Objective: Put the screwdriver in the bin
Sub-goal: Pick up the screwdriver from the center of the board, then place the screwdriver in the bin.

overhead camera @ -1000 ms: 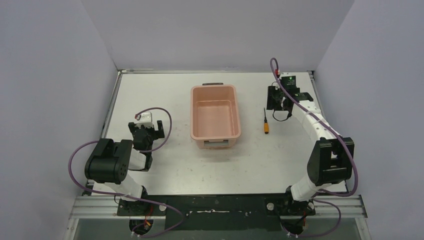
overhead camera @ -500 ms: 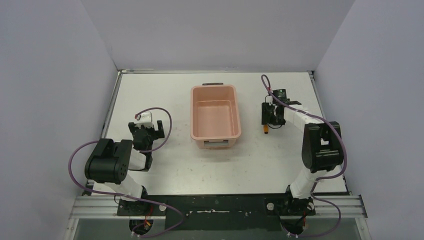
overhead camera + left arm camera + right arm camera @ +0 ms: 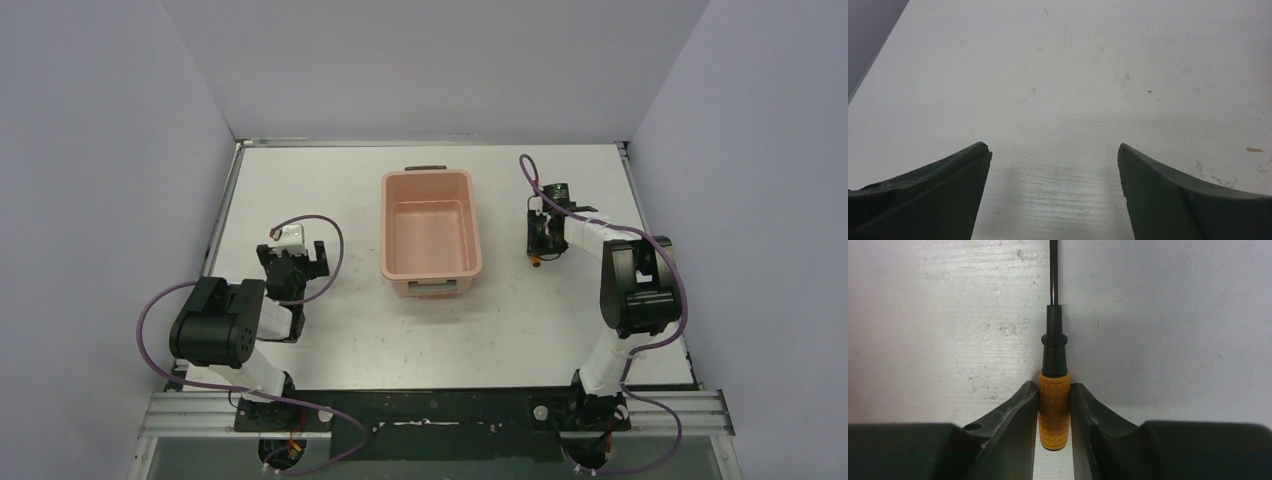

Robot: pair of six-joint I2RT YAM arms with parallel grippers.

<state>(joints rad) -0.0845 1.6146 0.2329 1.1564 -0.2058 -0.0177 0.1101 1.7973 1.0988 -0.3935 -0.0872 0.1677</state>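
Observation:
The screwdriver has an orange handle and a thin black shaft and lies on the table right of the bin. My right gripper is down over it, its jaws shut on the orange handle. In the top view only the handle end shows below the right gripper. The salmon-pink bin stands mid-table, empty, its dark handle at the far end. My left gripper is open and empty, low over bare table at the left; it also shows in the left wrist view.
Grey walls enclose the table on the left, back and right. The right arm's purple cable loops above its wrist. The table's metal front rail runs by the arm bases.
My right gripper has swung left and toward me, come down over the screwdriver, and closed on its handle. The left arm and the bin have not moved.

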